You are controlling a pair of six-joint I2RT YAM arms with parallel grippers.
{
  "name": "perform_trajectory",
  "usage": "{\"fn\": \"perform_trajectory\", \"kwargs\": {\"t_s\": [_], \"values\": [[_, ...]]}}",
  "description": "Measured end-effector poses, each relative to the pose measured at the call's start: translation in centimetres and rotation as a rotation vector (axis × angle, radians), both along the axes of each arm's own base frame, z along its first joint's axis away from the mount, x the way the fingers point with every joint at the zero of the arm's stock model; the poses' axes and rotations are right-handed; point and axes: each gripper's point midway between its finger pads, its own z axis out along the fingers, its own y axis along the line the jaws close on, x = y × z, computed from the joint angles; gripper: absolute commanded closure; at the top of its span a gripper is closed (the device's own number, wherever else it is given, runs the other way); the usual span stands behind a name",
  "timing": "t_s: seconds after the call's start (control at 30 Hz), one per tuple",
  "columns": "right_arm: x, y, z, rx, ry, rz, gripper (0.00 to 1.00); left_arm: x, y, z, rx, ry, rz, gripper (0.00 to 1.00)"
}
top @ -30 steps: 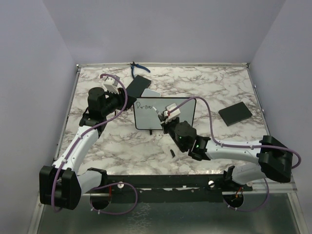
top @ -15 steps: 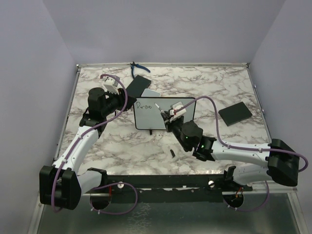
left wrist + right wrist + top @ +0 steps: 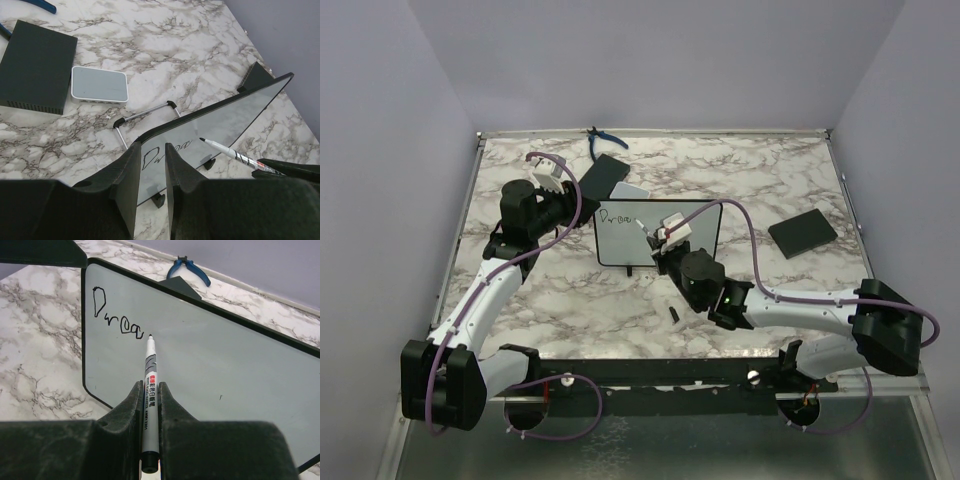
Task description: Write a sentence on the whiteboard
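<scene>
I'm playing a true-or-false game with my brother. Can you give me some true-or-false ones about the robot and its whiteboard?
1. The right claw is holding a marker. True.
2. The whole sentence is already on the whiteboard. False: only the letters "Drea" are there, and the marker's bare tip sits just after the "a".
3. The left claw is pinching the edge of the whiteboard. False: it is holding nothing.
4. The blue pliers are lying on the whiteboard. False: they lie on the marble table, behind the board near the far edge.
</scene>
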Motion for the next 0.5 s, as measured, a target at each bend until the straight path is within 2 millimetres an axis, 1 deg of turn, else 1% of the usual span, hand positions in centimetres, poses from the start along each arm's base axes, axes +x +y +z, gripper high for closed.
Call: {"fn": "perform_trajectory", "kwargs": {"t_s": [0.37,0.5], "values": [[0.15,0.33,-0.54,-0.014,0.006,0.000,1.00,0.00,0.00,0.00,0.000,0.000,0.000,0.73],[0.21,0.44,-0.33,-0.011,0.003,0.001,1.00,0.00,0.00,0.00,0.000,0.000,0.000,0.73]]}}
